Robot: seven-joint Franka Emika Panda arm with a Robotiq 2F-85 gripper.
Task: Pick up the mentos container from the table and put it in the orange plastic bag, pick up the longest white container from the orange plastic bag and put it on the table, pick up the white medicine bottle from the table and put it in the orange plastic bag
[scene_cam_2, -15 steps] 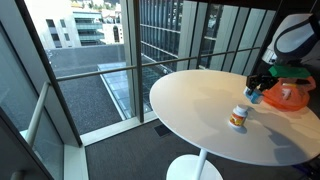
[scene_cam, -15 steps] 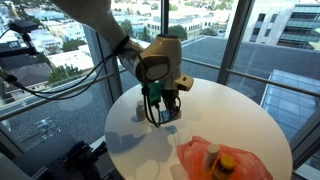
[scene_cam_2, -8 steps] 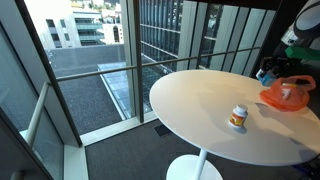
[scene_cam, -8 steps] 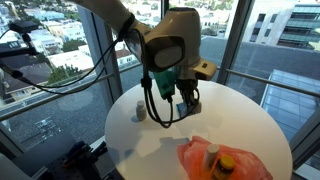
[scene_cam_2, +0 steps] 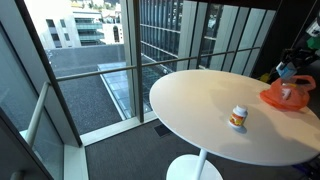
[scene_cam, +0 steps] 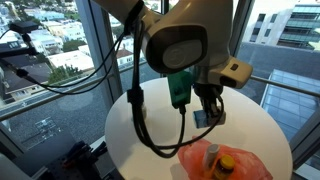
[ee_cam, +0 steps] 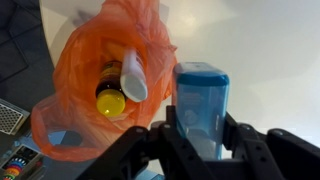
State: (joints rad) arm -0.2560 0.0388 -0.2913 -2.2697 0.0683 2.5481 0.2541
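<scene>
My gripper [ee_cam: 200, 130] is shut on the blue mentos container [ee_cam: 200, 95] and holds it in the air above the round white table, beside the orange plastic bag [ee_cam: 80, 95]. The bag lies open and holds a long white container [ee_cam: 133, 78] and a yellow-capped bottle [ee_cam: 112, 100]. In both exterior views the gripper [scene_cam: 207, 112] [scene_cam_2: 285, 70] hangs above the bag [scene_cam: 200, 160] [scene_cam_2: 280, 95]. The white medicine bottle [scene_cam_2: 238, 117] stands on the table [scene_cam_2: 200, 110], well away from the bag.
The table [scene_cam: 250, 115] stands next to floor-to-ceiling windows [scene_cam_2: 170, 35]. Black cables [scene_cam: 140, 110] hang from the arm over the table. A dark keyboard-like object [ee_cam: 15, 150] lies off the table edge in the wrist view.
The gripper has lifted the mentos container off the table and carried it across to above the orange bag. The medicine bottle has not moved.
</scene>
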